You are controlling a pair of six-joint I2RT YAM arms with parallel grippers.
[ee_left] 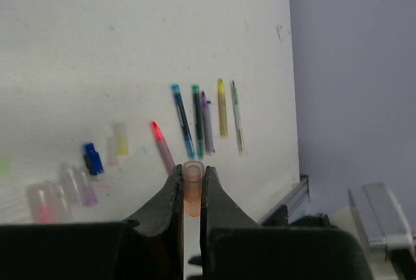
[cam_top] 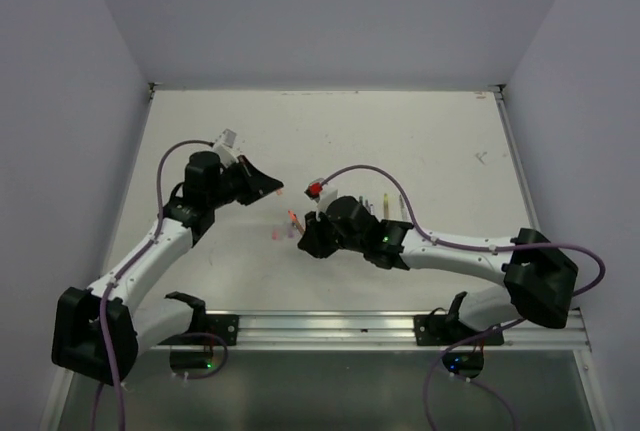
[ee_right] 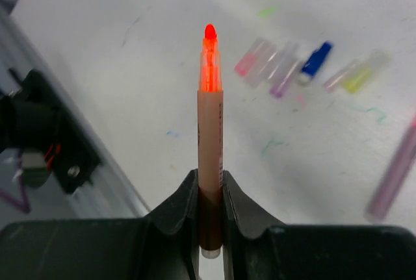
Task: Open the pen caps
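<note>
Left pincer (ee_left: 192,173) pinches orange cap (ee_left: 192,192); right pincer (ee_right: 209,186) clamps orange pen (ee_right: 210,111) (tip bare).

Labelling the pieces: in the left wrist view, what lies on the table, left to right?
pink cap, purple cap, blue cap, yellow cap, red-tipped pen, blue pen, teal pen, purple pen, yellow pen, grey pen. Held orange cap left out: it overlaps.

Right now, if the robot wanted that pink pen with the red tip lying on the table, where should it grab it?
Probably mid-barrel, coming straight down with one finger on each long side. The pink pen lies flat on the table, a little apart from the row of pens, so both long sides look free. Its red tip is narrow and best avoided.
</note>
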